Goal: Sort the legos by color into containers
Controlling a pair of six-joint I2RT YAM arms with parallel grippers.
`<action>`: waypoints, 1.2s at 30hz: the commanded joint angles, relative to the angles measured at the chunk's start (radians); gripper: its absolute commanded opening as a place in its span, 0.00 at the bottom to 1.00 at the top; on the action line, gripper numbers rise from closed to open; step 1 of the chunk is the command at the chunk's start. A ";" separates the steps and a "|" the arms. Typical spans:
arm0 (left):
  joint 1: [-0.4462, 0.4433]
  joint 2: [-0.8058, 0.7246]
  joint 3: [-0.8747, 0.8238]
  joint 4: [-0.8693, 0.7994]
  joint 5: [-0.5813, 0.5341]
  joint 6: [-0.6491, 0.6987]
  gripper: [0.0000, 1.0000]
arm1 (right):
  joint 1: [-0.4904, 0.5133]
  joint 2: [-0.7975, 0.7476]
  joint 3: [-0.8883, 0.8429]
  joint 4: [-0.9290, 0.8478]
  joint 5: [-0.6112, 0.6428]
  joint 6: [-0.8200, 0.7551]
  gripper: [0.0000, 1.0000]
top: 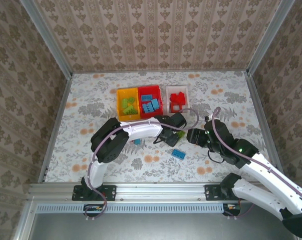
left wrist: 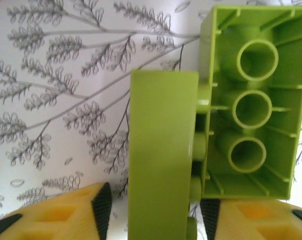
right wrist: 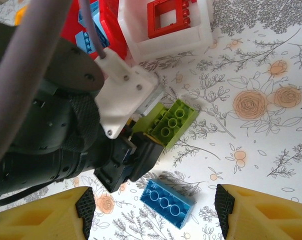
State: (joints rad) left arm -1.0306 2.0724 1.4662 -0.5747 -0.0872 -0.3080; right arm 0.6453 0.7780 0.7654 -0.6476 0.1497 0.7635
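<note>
Two lime bricks [left wrist: 251,105] lie parallel, one hollow-side up, released left tool [left wrist: 156,217] straddling the other.

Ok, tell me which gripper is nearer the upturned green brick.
Left. The left gripper sits just before the upturned green brick, jaws open around its neighbour brick; the right gripper is apart, to its right.

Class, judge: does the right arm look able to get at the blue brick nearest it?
Probably yes: the blue brick lies bare ahead of the open right gripper, clear of the left arm.
</note>
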 commanded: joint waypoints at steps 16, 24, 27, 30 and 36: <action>0.013 -0.296 -0.190 -0.030 -0.114 -0.105 0.30 | -0.011 0.017 0.012 0.096 -0.122 -0.049 0.65; 0.224 -0.596 -0.302 -0.128 -0.137 -0.257 0.29 | 0.098 0.215 0.092 0.297 -0.219 -0.127 0.64; 0.358 -0.608 -0.263 -0.143 -0.097 -0.228 0.29 | 0.156 0.315 0.173 0.351 -0.197 -0.157 0.64; 0.458 -0.551 -0.183 -0.164 -0.069 -0.188 0.29 | 0.184 0.407 0.245 0.416 -0.174 -0.172 0.65; 0.569 -0.358 0.009 -0.196 -0.055 -0.172 0.29 | 0.194 0.560 0.379 0.470 -0.112 -0.144 0.65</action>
State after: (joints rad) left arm -0.4843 1.6501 1.3972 -0.7250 -0.1558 -0.5011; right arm 0.8352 1.2953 1.0847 -0.2340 -0.0113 0.6239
